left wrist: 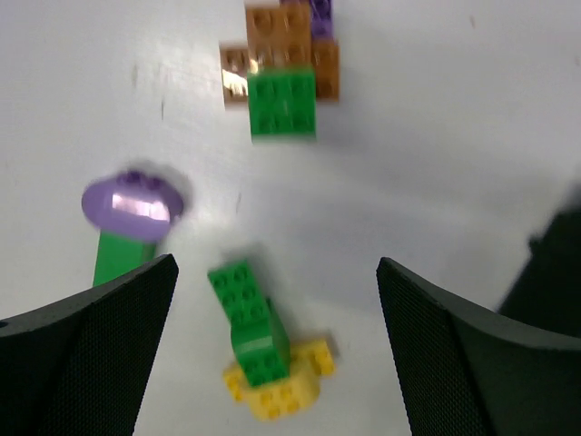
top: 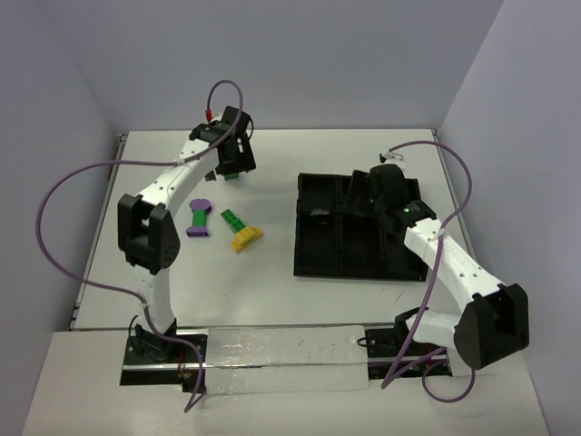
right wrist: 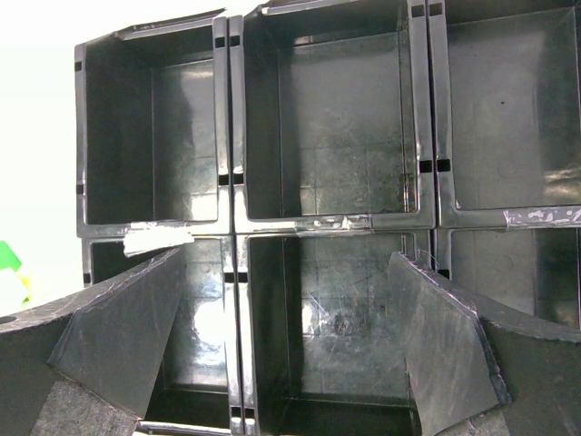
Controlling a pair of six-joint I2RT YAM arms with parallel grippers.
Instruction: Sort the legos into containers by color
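Left pincer (left wrist: 277, 268) hung over the far-left part of the white tabletop (left wrist: 454, 136), jaws spread wide, nothing in its grip. Just ahead of its tips a cluster of orange, green and purple studded bricks (left wrist: 282, 82) lay flat on the surface. Nearer in the wrist view, a green brick joined to a yellow one (left wrist: 263, 359) lay in the gap between the two fingers, touched by neither. Beside it was a rounded purple piece on a green stem (left wrist: 132, 204), its lower end hidden behind the left finger (left wrist: 91, 354). The three clusters lay near one another. The black plastic tray of square compartments (top: 318, 254) sat on the right half of the tabletop, well apart from them. Right pincer (right wrist: 286, 257) hung over the tray, jaws likewise wide and holding nothing, looking down onto the low dividing walls. A scrap of whitish tape (right wrist: 154, 238) stuck to one divider. From overhead, the right arm (top: 445, 254) covered the tray's far-right compartments. A purple cable (top: 54, 200) looped wide to the left of the left arm.
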